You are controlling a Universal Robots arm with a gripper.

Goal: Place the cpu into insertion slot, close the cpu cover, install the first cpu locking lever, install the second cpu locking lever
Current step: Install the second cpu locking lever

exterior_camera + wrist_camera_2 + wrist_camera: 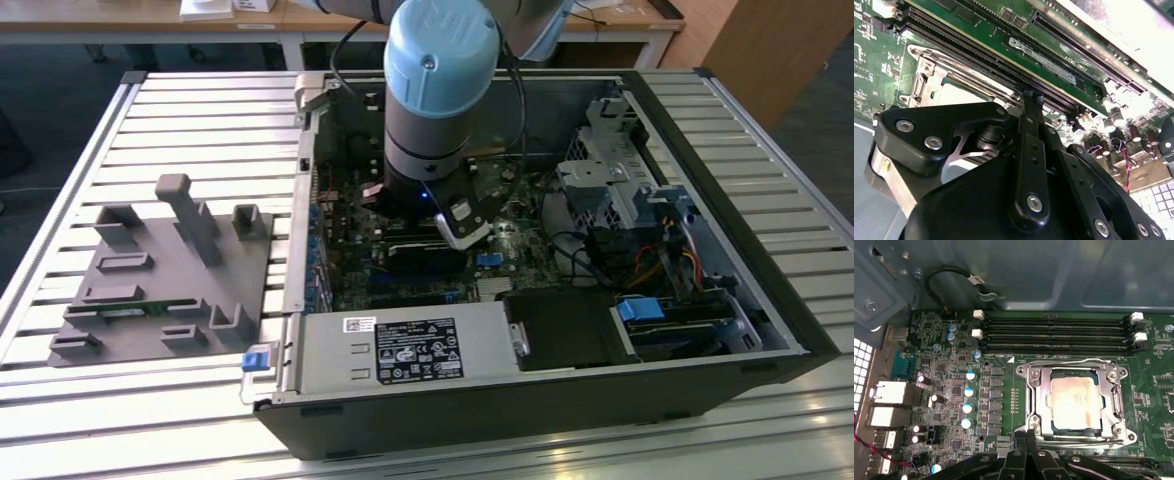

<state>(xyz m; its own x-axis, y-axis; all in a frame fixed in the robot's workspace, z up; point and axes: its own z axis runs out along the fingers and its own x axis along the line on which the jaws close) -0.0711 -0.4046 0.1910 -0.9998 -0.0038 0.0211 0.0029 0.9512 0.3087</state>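
Silver cpu sits in socket under closed cpu cover.

Even daylight, glare on cpu, near gripper sharp

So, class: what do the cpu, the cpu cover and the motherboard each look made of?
The cpu: dull, pale metal top, matte. The cpu cover: bright bare metal, likely steel, catching glints. The motherboard: green lacquered board, probably fibreglass, with fine printed traces.
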